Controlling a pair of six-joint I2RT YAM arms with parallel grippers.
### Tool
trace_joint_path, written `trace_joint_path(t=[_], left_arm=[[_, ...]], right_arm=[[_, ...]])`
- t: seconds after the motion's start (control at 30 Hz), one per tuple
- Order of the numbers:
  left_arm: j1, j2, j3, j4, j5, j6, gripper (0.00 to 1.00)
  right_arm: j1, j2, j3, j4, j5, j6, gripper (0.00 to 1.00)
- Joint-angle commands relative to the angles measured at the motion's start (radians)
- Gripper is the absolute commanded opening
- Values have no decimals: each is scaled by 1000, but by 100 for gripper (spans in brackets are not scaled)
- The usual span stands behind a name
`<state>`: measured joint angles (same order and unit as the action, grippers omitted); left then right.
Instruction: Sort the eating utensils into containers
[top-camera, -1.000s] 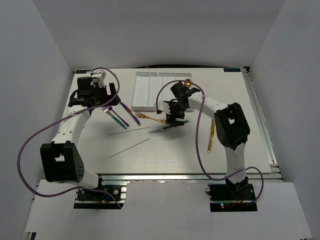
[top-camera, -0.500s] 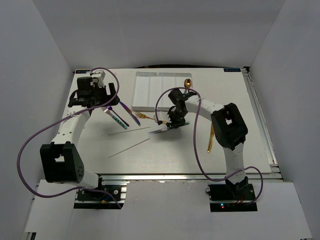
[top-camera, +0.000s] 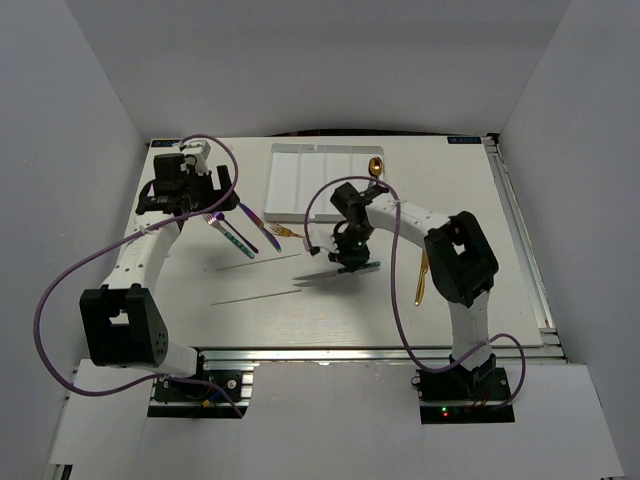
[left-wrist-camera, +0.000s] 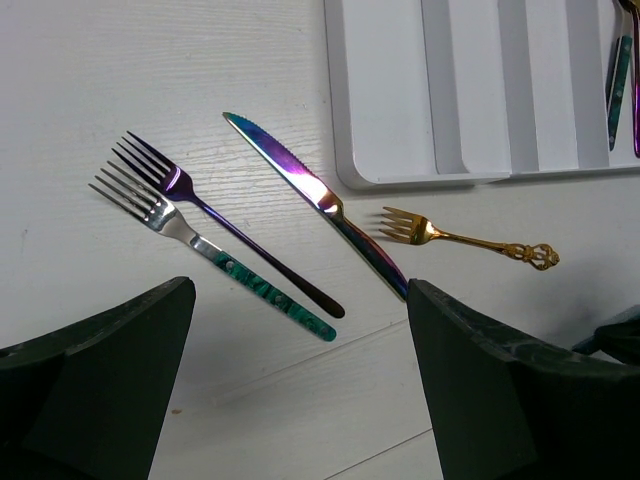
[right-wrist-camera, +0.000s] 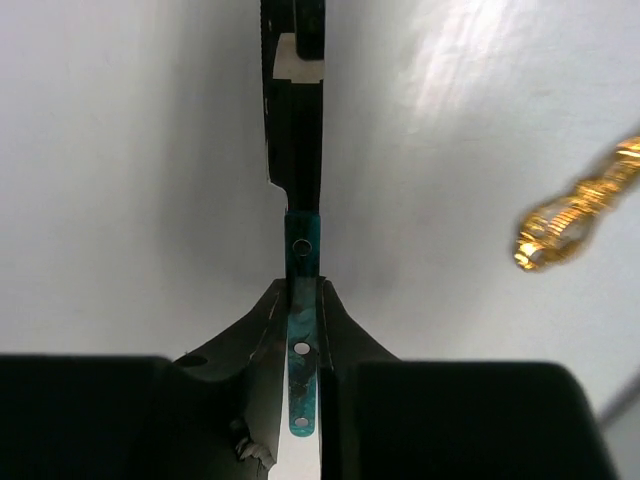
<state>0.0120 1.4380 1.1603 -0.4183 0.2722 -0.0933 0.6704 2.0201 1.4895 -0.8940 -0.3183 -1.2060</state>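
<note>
My right gripper (top-camera: 352, 262) is shut on the teal handle of a silver knife (top-camera: 325, 275), near the table's middle. In the right wrist view the handle (right-wrist-camera: 303, 290) is pinched between both fingers, and the blade points away. My left gripper (left-wrist-camera: 300, 290) hangs open above a purple fork (left-wrist-camera: 230, 235), a teal-handled fork (left-wrist-camera: 225, 265) and an iridescent knife (left-wrist-camera: 320, 200). A gold fork (left-wrist-camera: 460, 237) lies just in front of the white divided tray (left-wrist-camera: 390, 100). Teal and purple utensils (left-wrist-camera: 622, 80) lie in one far compartment of the tray.
A gold spoon (top-camera: 375, 166) lies by the tray's right edge. A gold knife (top-camera: 423, 275) lies beside the right arm. Thin grey lines (top-camera: 255, 296) cross the tabletop left of the held knife. White walls enclose the table on three sides.
My right gripper has closed on the teal knife handle and shifted slightly toward the near edge with it. The left arm has not moved.
</note>
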Motion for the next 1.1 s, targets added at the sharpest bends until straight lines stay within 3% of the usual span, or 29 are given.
trace_joint_path(t=[0.0, 0.1, 0.23, 0.4, 0.5, 0.67, 1.07], left_arm=[[2, -70, 9, 16, -7, 6, 98], [2, -77, 15, 24, -21, 6, 98], [2, -80, 19, 38, -39, 7, 98], [2, -83, 10, 44, -44, 12, 98], [2, -87, 9, 44, -60, 13, 98], [3, -96, -2, 44, -76, 26, 98], [2, -91, -22, 44, -91, 23, 98]], right_arm=[[-35, -67, 190, -76, -155, 230, 0], [-101, -46, 348, -21, -241, 474, 0], [-224, -38, 384, 217, -277, 880, 0], [-295, 5, 379, 486, -72, 1401, 0], [-296, 75, 451, 530, 36, 1566, 0], [-261, 167, 543, 520, 252, 1732, 0], [-244, 307, 540, 567, 251, 1791, 0]])
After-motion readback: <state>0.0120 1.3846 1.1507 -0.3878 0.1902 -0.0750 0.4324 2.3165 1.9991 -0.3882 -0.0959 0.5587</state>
